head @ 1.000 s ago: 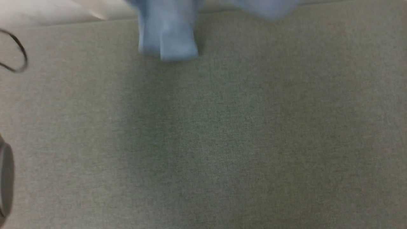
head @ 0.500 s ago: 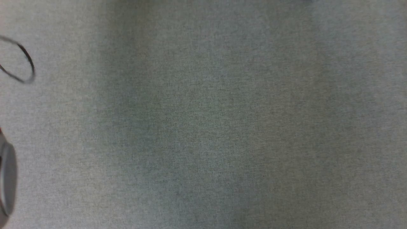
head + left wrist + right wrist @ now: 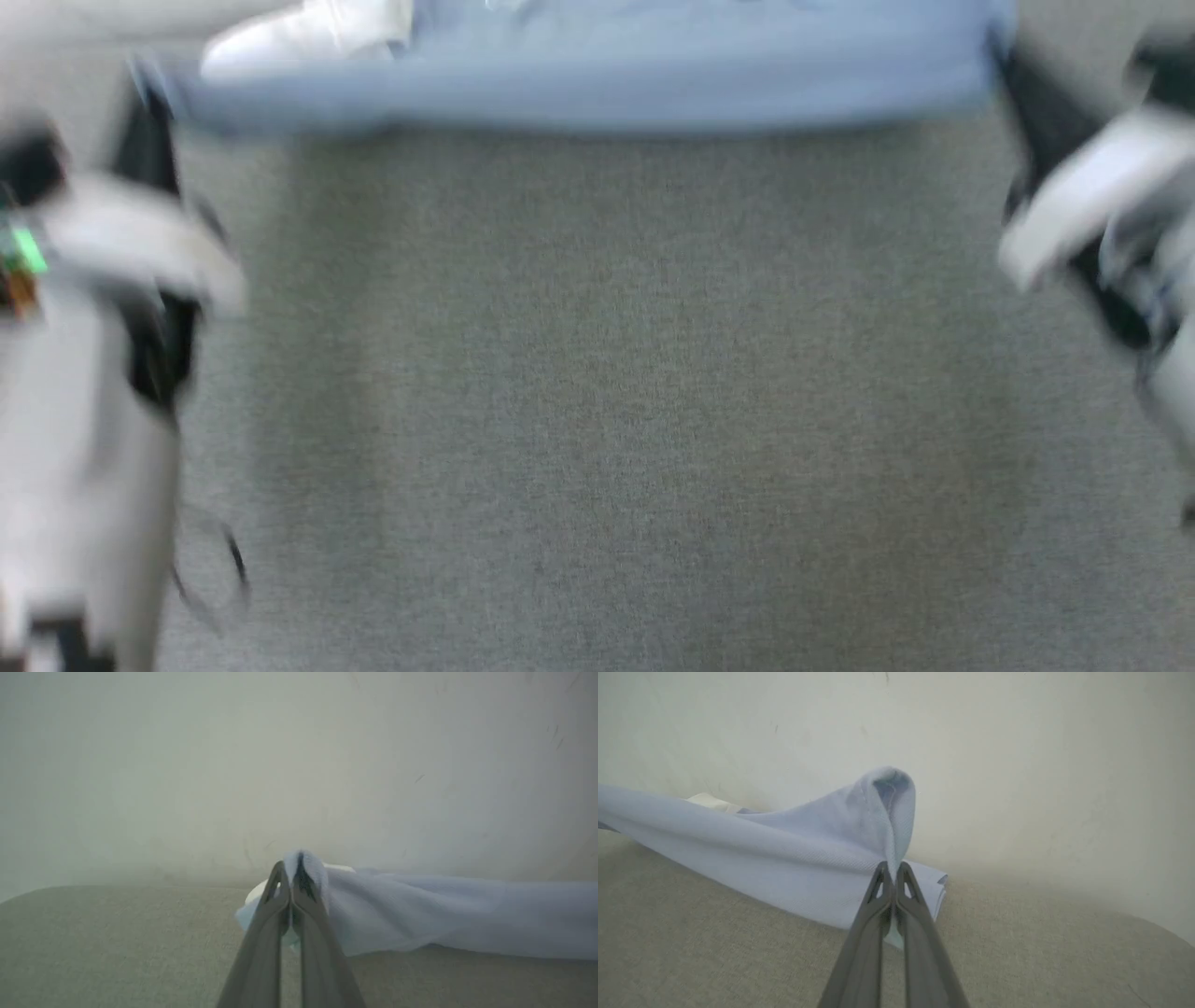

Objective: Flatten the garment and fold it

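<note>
The light blue short-sleeved polo shirt (image 3: 597, 75) is stretched as a long band along the far edge of the grey-green cloth-covered bench (image 3: 597, 392), close to the pale wall (image 3: 187, 765). A white piece (image 3: 308, 33) shows near the far left corner. The left claw (image 3: 293, 870) is pinched tight on the left end of the shirt. The right claw (image 3: 892, 870) is pinched on the right end, where the cloth stands up in a fold.
</note>
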### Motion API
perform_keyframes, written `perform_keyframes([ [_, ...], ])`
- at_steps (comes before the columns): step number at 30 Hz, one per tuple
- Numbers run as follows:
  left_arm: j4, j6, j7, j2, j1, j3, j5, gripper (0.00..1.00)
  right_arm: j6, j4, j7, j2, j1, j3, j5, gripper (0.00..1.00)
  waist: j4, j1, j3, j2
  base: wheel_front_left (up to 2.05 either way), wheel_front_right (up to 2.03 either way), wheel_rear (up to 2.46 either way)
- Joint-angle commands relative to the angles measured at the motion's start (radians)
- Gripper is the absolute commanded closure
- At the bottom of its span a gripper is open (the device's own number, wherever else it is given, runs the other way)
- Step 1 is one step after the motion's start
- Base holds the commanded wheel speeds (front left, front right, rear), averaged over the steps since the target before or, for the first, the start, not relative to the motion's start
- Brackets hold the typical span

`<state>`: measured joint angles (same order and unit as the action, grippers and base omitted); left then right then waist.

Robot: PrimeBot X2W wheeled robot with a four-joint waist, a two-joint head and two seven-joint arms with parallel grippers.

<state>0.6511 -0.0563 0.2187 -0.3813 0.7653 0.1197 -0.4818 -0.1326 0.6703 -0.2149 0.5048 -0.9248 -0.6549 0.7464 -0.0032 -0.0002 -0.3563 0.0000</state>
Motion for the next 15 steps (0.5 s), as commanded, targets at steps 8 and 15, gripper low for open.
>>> perform_keyframes([
  [8, -0.423, 0.138, -0.153, 0.003, -0.535, -0.027, -0.048, 1.00, 0.002, -0.150, 0.026, 0.060, 0.340, 0.047, 0.013, 1.00, 0.011, 0.0002, 0.181, 0.0000, 0.00, 0.00, 0.00],
  [15, -0.808, 0.293, -0.310, -0.012, -0.923, -0.060, -0.055, 1.00, 0.002, -0.290, 0.080, 0.041, 0.634, 0.224, -0.062, 1.00, 0.005, 0.0002, 0.222, 0.0000, 0.00, 0.00, 0.00],
])
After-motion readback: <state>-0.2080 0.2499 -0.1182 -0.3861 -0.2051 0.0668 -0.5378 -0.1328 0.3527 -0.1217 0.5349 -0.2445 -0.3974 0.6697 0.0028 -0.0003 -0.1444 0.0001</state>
